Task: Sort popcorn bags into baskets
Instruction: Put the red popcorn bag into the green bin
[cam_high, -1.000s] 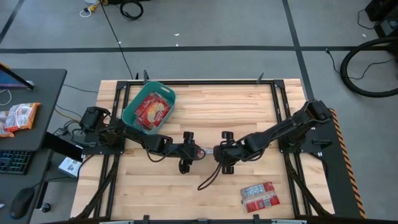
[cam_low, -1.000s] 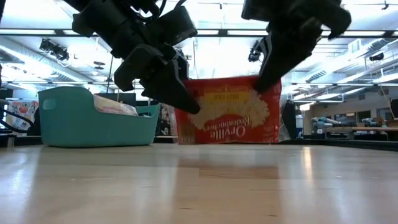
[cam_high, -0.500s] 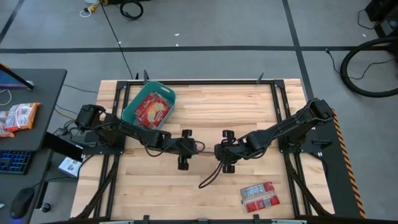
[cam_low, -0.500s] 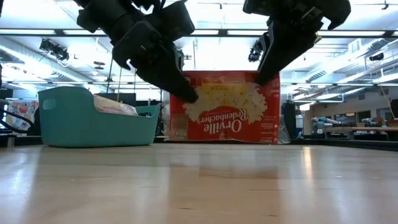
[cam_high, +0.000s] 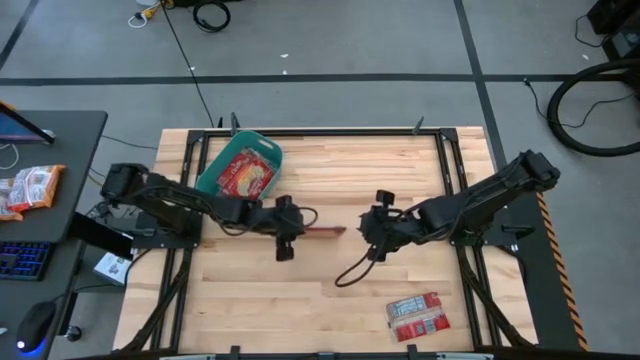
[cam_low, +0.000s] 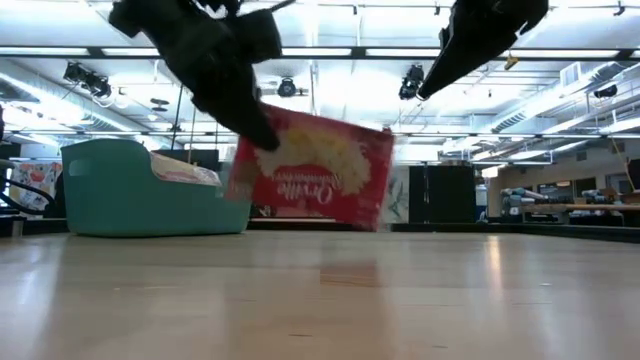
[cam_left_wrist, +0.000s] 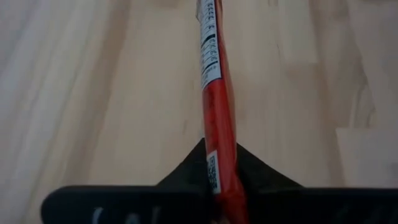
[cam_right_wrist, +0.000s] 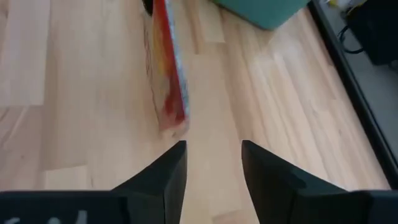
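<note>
Left pincer (cam_high: 297, 225) near desk (cam_high: 330, 160) centre, clamped on red popcorn bag (cam_high: 322, 231) held edge-on, clear of surface; from above bag shows only as thin red strip, in low view tilted and blurred. Right pincer (cam_high: 372, 226) just right of bag, fingers (cam_right_wrist: 168, 169) parted, gripping nothing. Teal basket (cam_high: 212, 170) at back-left corner, bags inside (cam_high: 244, 176) partly hidden by wall. Another bag (cam_high: 417, 316) flat near front-right corner.

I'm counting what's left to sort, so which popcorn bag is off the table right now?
The popcorn bag pinched edge-on in the left pincer mid-table; the others lie flat, one near the table's front right, others in the teal basket.
</note>
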